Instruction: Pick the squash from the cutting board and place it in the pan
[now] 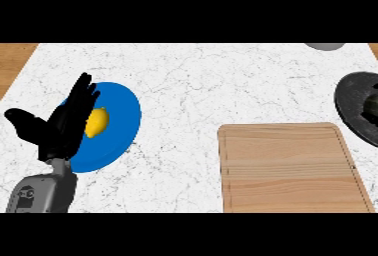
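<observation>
Bare wooden cutting board; dark pan beyond (cropped).

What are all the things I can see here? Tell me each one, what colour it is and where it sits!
counter: one, white marble, fills the view
cutting board: one, light wood, lower right, nothing on it
pan: one, dark, right edge, partly cut off, something dark green inside
plate: one, blue, left side
lemon: one, yellow, on the plate
grey thing: one, top right edge, too cut off to name
left hand: one, black, open, fingers up, over the plate's left part
</observation>
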{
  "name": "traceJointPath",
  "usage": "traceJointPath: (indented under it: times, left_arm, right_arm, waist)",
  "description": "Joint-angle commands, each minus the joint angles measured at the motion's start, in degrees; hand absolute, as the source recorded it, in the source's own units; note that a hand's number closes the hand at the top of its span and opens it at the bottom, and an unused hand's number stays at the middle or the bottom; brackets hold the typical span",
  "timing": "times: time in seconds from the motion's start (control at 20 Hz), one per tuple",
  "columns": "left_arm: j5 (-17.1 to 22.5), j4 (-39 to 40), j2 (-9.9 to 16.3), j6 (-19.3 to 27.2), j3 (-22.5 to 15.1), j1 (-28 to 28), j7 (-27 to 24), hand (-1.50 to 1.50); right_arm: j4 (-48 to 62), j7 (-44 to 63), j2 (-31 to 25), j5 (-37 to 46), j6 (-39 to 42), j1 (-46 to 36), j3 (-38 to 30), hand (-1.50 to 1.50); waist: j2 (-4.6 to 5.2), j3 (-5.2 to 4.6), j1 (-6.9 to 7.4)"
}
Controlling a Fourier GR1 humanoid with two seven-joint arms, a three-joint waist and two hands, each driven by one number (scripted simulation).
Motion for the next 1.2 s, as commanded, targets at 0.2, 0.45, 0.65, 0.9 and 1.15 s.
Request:
traceJointPath:
  times: [0.2, 0.45, 0.65, 0.9, 1.15]
  left_arm:
    - [-0.1, 0.2, -0.1, 0.8, 0.2, -1.6, 1.8, 0.00]
    - [-0.4, 0.5, -1.2, 1.3, -0.2, -1.0, 0.6, 0.00]
    - [-0.8, 0.2, -0.6, 0.6, -0.7, -0.7, 0.3, 0.00]
    - [0.8, 0.4, 1.1, -0.7, 1.7, 0.7, -0.6, 0.00]
    - [0.5, 1.2, 0.6, -0.3, 1.7, 1.0, -1.3, 0.00]
  right_arm:
    - [9.4, -3.3, -1.8, -0.7, 3.5, -1.6, -1.4, -1.50]
    - [10.9, -9.2, -4.5, -9.2, 10.1, -2.4, -9.3, -1.50]
    - [13.7, -9.2, -9.3, -13.7, 19.3, -2.5, -13.7, -1.50]
    - [15.8, -9.3, -16.2, -18.1, 30.8, -0.2, -17.9, -1.50]
    - [16.8, -13.5, -19.3, -21.2, 41.5, 3.7, -20.4, -1.50]
  waist:
    - [0.29, 0.15, 0.30]
    - [0.03, 0.21, -0.45]
    - [0.08, 0.24, -0.74]
    - [0.15, 0.29, -0.71]
    - [0.04, 0.46, -2.11]
